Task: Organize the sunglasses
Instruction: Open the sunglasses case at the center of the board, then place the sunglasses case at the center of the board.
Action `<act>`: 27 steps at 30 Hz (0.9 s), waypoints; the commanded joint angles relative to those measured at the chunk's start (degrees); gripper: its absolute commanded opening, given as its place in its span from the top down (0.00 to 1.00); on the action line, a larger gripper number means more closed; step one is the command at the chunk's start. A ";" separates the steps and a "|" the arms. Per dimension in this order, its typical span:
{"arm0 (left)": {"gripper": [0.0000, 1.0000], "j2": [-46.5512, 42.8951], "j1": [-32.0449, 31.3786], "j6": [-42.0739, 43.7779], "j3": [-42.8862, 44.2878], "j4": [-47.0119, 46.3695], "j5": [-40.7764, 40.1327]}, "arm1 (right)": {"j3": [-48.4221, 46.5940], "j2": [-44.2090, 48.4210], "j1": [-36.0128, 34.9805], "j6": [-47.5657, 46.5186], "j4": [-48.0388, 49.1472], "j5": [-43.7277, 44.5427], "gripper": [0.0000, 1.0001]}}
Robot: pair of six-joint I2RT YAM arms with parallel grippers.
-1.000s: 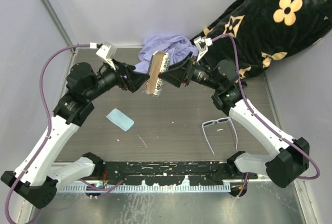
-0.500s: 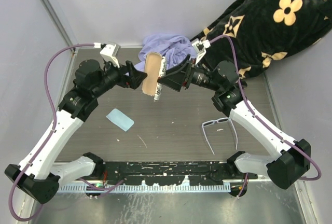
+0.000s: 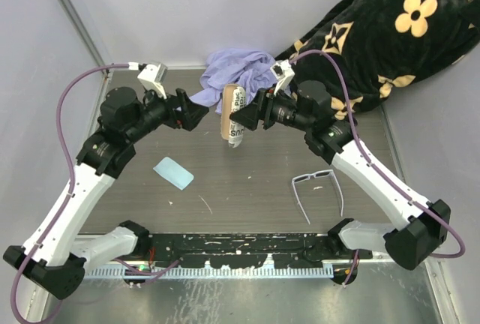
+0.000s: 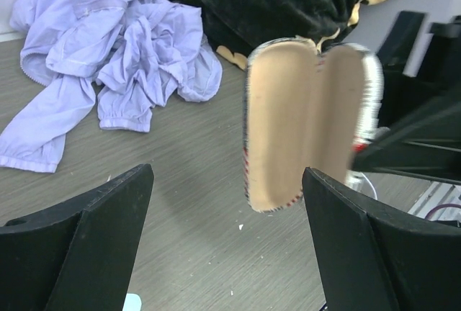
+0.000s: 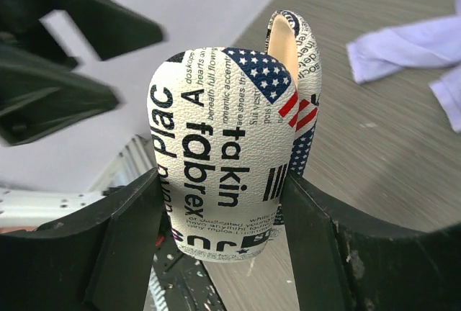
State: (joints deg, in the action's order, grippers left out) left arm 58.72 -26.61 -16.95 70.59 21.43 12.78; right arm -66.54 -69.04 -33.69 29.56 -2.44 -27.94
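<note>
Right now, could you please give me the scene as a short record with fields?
case: open, tan lining showing, held off the table by the right gripper
right gripper: shut on the case
left gripper: open, apart from the case
sunglasses: on the table, arms unfolded, untouched
blue cloth: flat on the table, left side
</note>
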 commanded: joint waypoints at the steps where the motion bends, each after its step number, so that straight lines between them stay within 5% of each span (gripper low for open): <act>1: 0.13 -3.24 0.24 -0.54 1.41 0.75 0.91 | -3.56 -2.61 0.08 -4.25 -7.21 6.90 1.00; 13: 0.14 -4.13 0.25 -6.91 -8.47 8.74 -11.23 | -4.92 -13.25 0.82 -3.39 -11.55 -1.15 1.00; 20: 0.29 -1.45 -0.04 -15.75 -18.18 -3.31 -4.61 | 0.32 -12.18 0.91 3.55 -2.97 -3.62 0.99; 27: 0.32 5.25 -3.49 -17.79 -17.92 -10.80 -2.95 | 2.32 -13.90 0.91 9.58 3.40 -8.17 0.99</act>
State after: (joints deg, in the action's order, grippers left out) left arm 63.16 -28.99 -32.60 51.37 19.92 7.77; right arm -63.66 -83.48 -32.88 34.74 -7.16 -31.94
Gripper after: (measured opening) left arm 0.686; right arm 0.675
